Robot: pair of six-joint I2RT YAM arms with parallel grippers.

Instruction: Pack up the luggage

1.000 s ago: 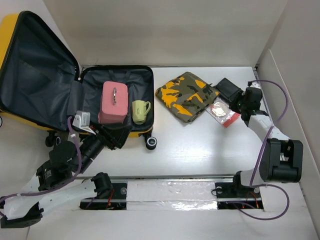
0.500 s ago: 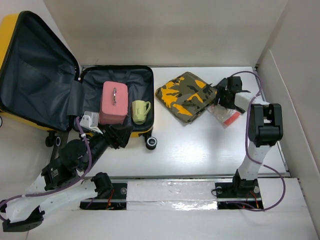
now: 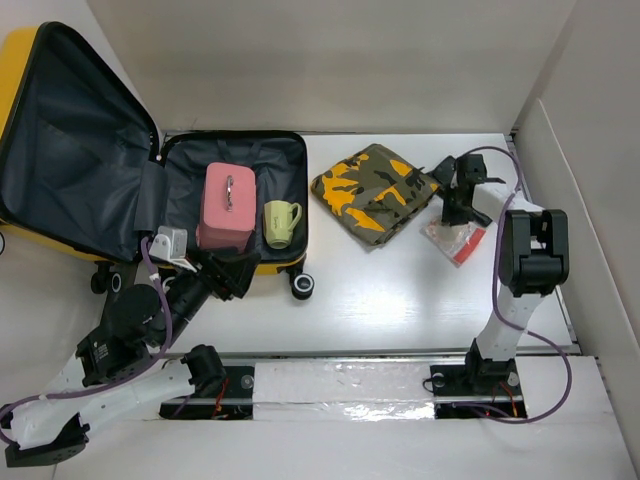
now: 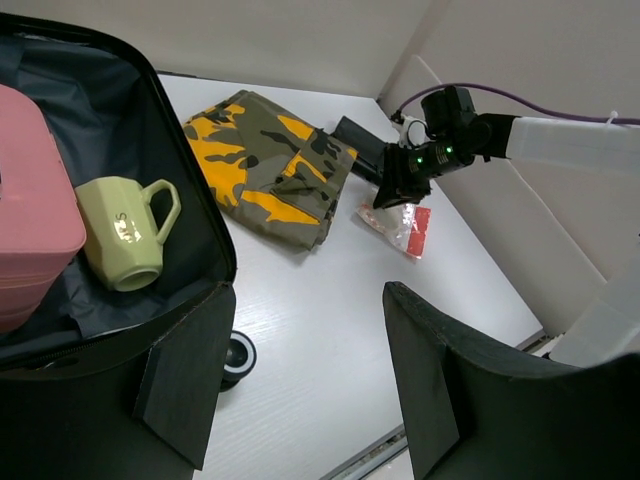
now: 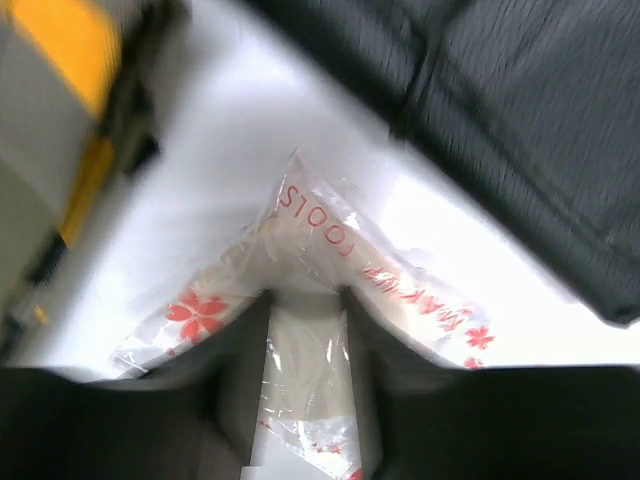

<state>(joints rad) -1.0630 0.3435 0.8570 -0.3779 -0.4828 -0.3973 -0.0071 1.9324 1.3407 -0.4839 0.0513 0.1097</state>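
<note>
The luggage (image 3: pixel 16 60), a yellow hard-shell suitcase with dark lining, lies open at the left; its base (image 4: pixel 205 220) holds a pink boxy case (image 3: pixel 228 203) and a green mug (image 3: pixel 280 222). My left gripper (image 3: pixel 233 271) hovers open and empty over the suitcase's near edge, its fingers wide apart in the left wrist view (image 4: pixel 300 370). My right gripper (image 3: pixel 462 211) is at the right of the table, closing on a clear plastic packet (image 3: pixel 457 241) with red print. The packet (image 5: pixel 310 260) bends up between the fingers.
A camouflage pouch (image 3: pixel 372 190) lies mid-table. A flat black case (image 4: pixel 355 140) lies just behind the right gripper. A suitcase wheel (image 3: pixel 303 285) sticks out near the left gripper. White walls close the back and right.
My right arm swung in from the right and its gripper came down onto the packet, which shifted slightly nearer. My left gripper stayed over the suitcase's near edge.
</note>
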